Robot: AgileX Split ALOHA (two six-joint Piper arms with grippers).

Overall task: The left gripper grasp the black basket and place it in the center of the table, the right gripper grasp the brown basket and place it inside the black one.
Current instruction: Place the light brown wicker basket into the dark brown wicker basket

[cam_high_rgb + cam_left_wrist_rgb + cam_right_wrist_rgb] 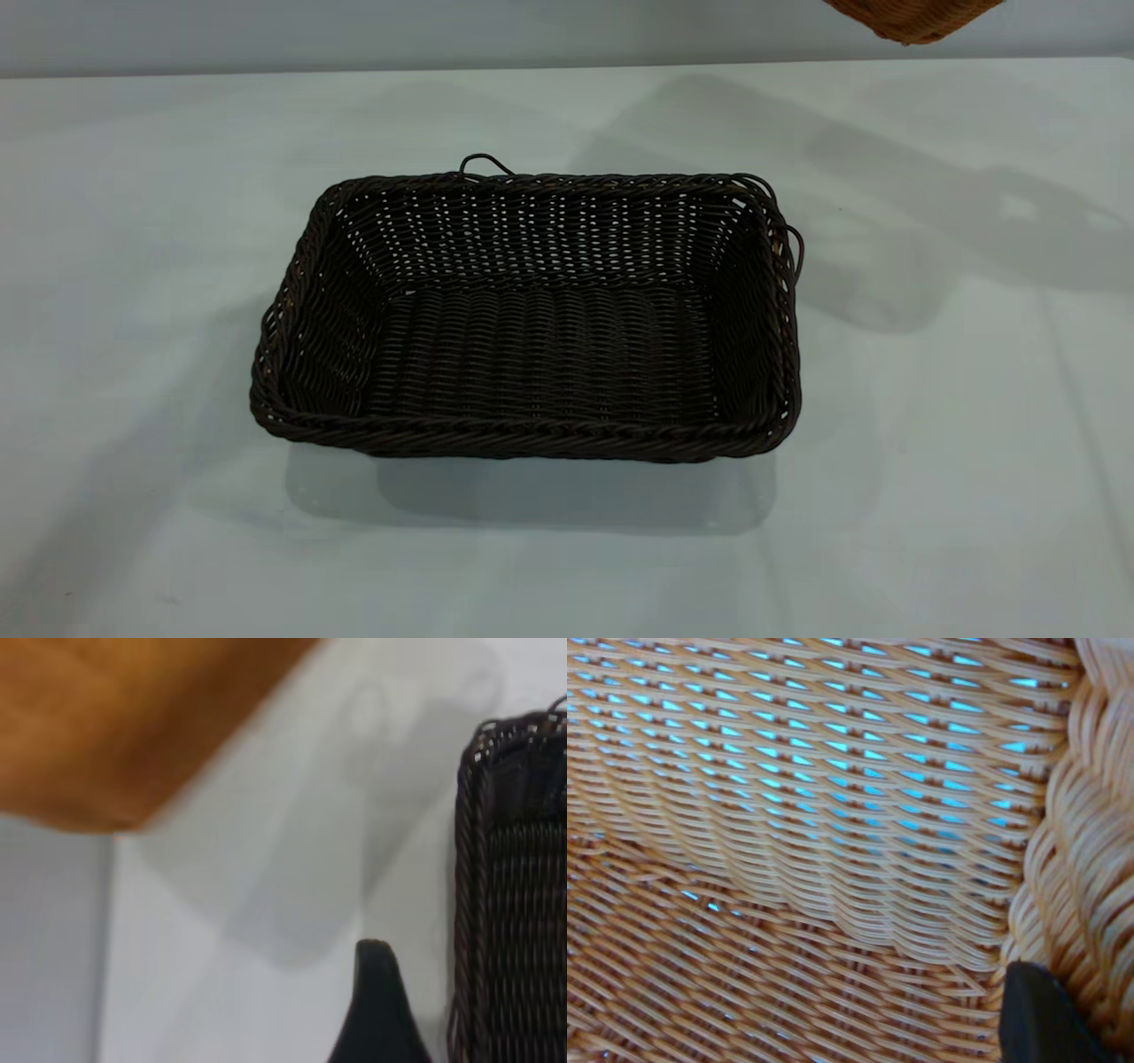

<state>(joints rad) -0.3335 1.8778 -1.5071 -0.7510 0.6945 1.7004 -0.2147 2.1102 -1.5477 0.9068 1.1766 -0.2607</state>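
Note:
The black basket [532, 319] stands upright and empty in the middle of the white table [974, 443]. The brown basket [912, 18] hangs in the air at the far right, only its lower corner showing in the exterior view. My right gripper [1090, 1010] is shut on its braided rim [1076, 850], one dark finger [1036, 1014] inside the basket. My left gripper [434, 992] is open and holds nothing. One of its fingers [376, 1010] shows just outside the black basket's wall [514, 904]. The brown basket shows blurred above it in the left wrist view [133, 718]. Neither gripper shows in the exterior view.
Bare white tabletop lies on all sides of the black basket. A grey wall [443, 31] runs behind the table's far edge. Shadows of the arm and the lifted basket fall on the table at the right [886, 266].

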